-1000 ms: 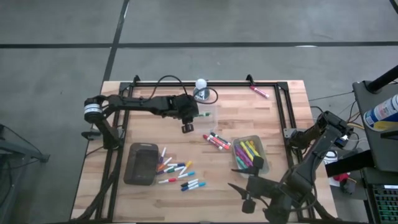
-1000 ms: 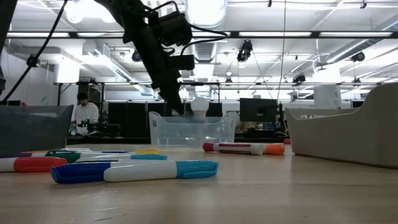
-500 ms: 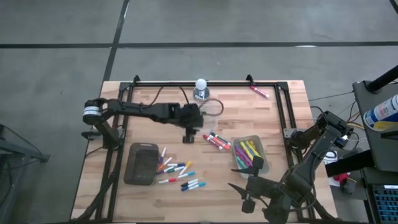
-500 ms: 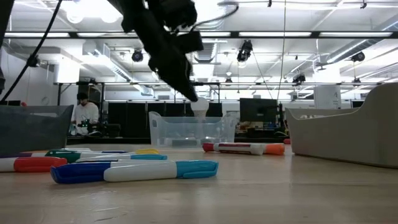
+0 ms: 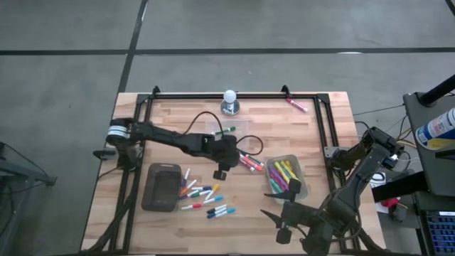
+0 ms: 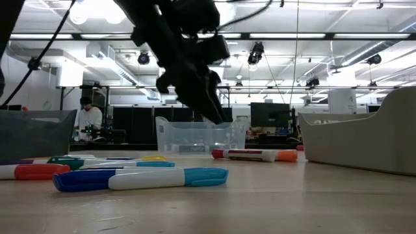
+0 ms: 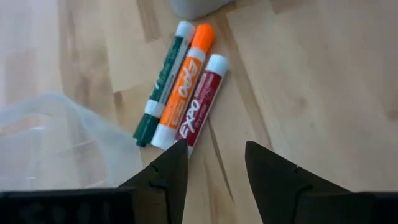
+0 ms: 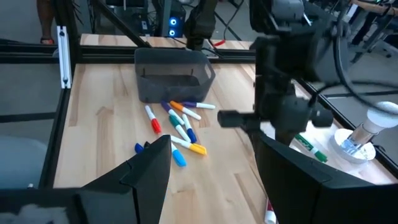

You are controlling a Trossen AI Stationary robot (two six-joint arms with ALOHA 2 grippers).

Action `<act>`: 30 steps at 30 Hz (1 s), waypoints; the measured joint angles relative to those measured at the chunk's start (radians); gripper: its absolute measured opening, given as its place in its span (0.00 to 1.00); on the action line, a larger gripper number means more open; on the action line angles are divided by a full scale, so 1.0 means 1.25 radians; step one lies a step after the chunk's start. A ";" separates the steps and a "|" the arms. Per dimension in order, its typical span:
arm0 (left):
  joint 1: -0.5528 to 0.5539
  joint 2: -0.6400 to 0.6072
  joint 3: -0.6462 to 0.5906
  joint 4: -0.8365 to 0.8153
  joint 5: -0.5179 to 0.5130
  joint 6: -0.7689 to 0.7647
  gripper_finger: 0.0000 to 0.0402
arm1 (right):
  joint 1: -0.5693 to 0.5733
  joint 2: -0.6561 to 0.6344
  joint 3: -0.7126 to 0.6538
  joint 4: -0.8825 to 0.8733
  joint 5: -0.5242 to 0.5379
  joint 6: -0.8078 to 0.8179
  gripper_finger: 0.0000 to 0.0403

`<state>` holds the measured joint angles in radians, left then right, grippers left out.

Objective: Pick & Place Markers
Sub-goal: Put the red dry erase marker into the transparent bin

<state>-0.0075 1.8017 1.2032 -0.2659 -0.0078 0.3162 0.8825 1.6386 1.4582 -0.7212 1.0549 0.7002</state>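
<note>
In the left wrist view, a grey tub (image 7: 196,6) is cut off by the frame's edge just beyond the three markers (image 7: 183,93). From overhead, the left gripper (image 5: 221,173) is too small to show its finger gap. The markers in the clear tub (image 5: 286,174) partly overlap, so they cannot be counted.

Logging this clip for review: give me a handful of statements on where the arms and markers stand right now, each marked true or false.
1. The left pincer is open and empty. True.
2. It hovers over three markers lying side by side: green, orange and dark red. True.
3. The right pincer is working at the table's middle. False: it waits at the near right edge, open.
4. The dark grey tray is full of markers. False: none show inside it; loose markers lie beside it on the table.
5. The clear tub on the right holds markers. True: yellow and pink ones show in it.
</note>
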 joint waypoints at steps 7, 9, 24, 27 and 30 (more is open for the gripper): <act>0.000 0.090 0.065 -0.004 0.002 0.019 0.38 | 0.000 0.000 -0.002 0.000 0.000 -0.002 0.56; 0.000 0.110 0.085 -0.013 -0.001 0.020 0.38 | 0.000 0.000 -0.002 0.000 0.000 -0.003 0.56; 0.010 0.206 0.155 -0.076 0.030 0.009 0.38 | 0.001 0.000 -0.003 -0.001 0.001 -0.002 0.56; 0.013 0.206 0.156 -0.092 0.066 -0.018 0.37 | 0.001 0.000 -0.003 -0.001 0.001 -0.002 0.56; 0.008 0.199 0.155 -0.112 0.090 -0.041 0.32 | 0.000 0.000 -0.003 -0.001 0.001 -0.003 0.56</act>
<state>0.0029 2.0499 1.3974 -0.4054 0.1047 0.2654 0.8825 1.6383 1.4540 -0.7219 1.0558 0.6968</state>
